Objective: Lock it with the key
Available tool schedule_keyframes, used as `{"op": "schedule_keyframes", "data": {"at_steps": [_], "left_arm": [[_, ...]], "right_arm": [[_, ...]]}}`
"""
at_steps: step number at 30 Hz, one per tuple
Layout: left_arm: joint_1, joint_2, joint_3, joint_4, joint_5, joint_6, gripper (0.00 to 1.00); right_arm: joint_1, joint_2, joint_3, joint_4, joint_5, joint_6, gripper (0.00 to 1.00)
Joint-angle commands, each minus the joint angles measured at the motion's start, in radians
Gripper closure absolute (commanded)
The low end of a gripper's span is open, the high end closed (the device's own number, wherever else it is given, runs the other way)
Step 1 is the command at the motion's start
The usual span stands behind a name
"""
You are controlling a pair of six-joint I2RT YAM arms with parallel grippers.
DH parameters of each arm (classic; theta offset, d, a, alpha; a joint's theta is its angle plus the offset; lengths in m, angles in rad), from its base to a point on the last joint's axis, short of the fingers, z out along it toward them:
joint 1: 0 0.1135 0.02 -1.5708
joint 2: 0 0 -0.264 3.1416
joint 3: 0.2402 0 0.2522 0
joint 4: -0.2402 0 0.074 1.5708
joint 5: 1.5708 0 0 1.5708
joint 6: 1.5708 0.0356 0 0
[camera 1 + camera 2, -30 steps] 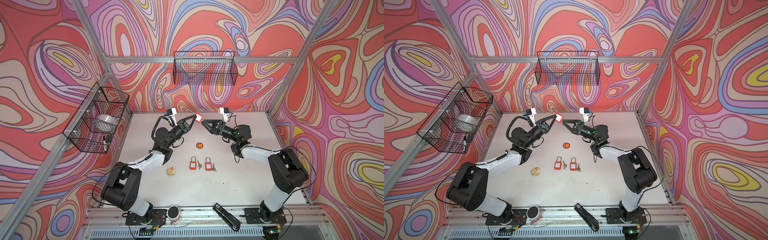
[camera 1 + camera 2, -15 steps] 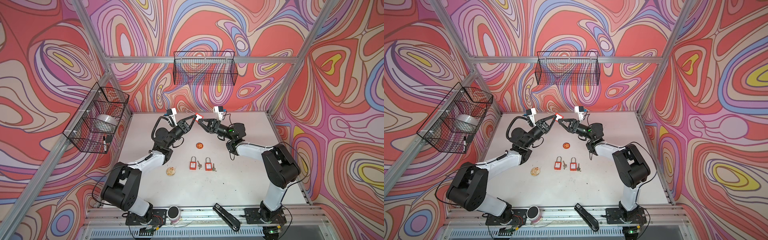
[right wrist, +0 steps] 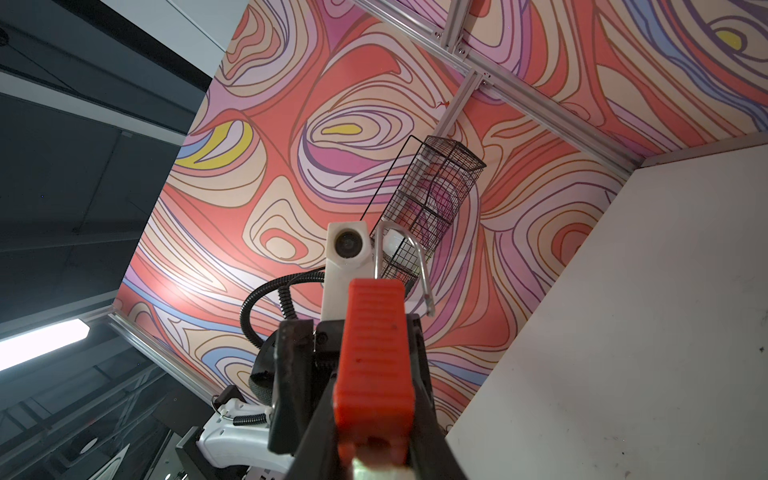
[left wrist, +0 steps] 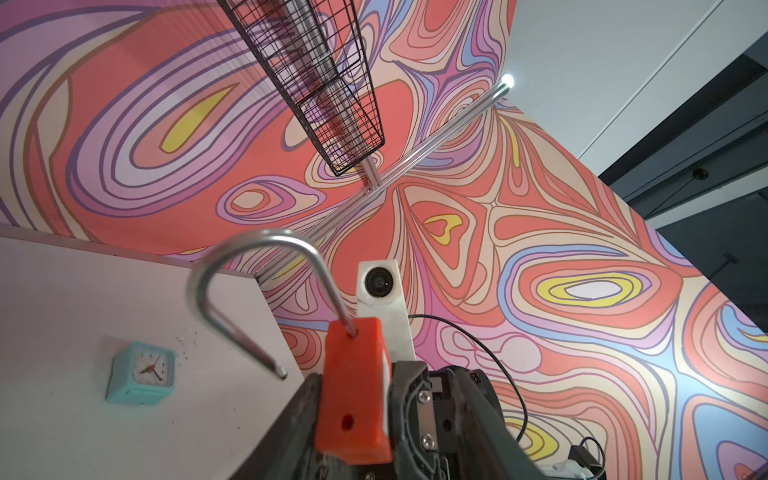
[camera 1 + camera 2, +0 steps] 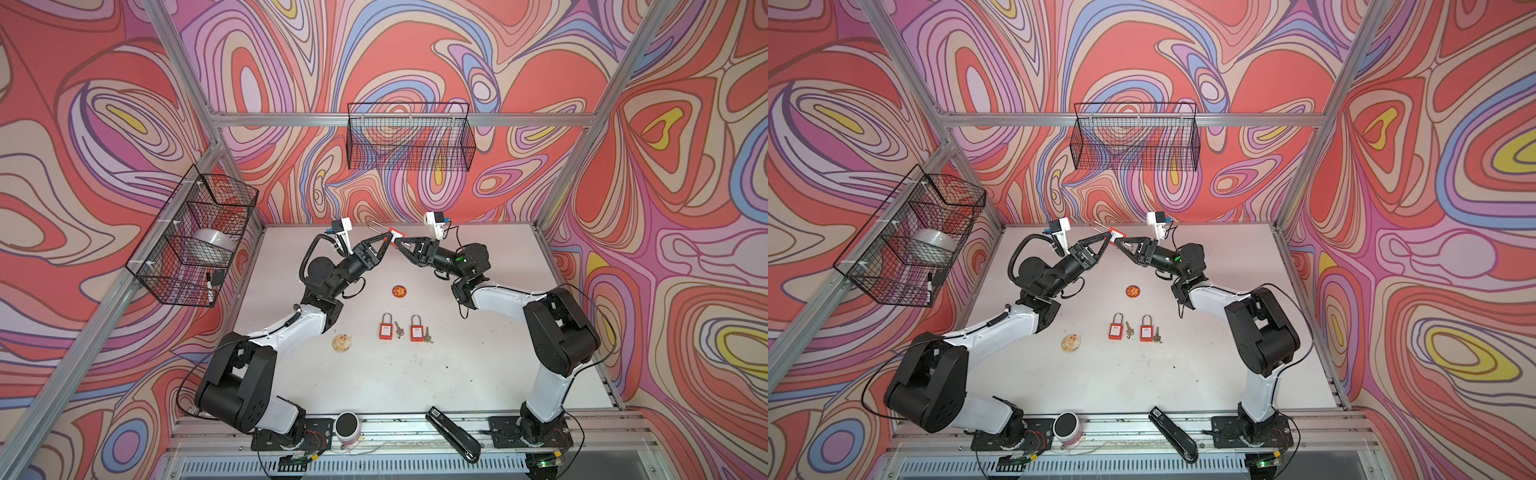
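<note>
An orange padlock (image 5: 395,233) (image 5: 1115,232) hangs in the air near the back wall, between the two grippers. Its steel shackle (image 4: 249,249) stands open with one end free. In the right wrist view my right gripper (image 3: 374,415) (image 5: 400,243) is shut on the padlock body (image 3: 376,353). My left gripper (image 4: 374,415) (image 5: 387,241) is open around the same body (image 4: 353,395), its jaws wider than the lock. Two keys (image 5: 398,329) (image 5: 427,333) lie on the table, away from both grippers.
Two more orange padlocks (image 5: 386,328) (image 5: 417,330) lie mid-table beside the keys. Also on the table are a red disc (image 5: 399,291), a beige disc (image 5: 342,343) and a teal clock (image 4: 143,374). Wire baskets (image 5: 409,141) (image 5: 195,241) hang on the walls. A stapler (image 5: 453,432) and a cup (image 5: 347,428) sit at the front edge.
My right gripper has moved left to the raised padlock and closed on its body. My left gripper's jaws have spread apart from the lock.
</note>
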Motion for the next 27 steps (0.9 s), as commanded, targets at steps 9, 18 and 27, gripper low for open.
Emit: {"op": "schedule_keyframes", "data": {"at_steps": [9, 18, 27], "left_arm": [[0.052, -0.149, -0.052, -0.154, 0.018, 0.135, 0.36], [0.106, -0.097, -0.066, -0.033, 0.04, 0.058, 0.34], [0.139, 0.029, -0.031, 0.153, 0.057, -0.034, 0.33]], "right_arm": [[-0.008, -0.034, 0.015, -0.012, -0.028, 0.013, 1.0], [-0.008, -0.037, -0.015, 0.027, -0.049, 0.055, 1.0], [-0.008, -0.03, -0.038, 0.058, -0.07, 0.09, 1.0]]}}
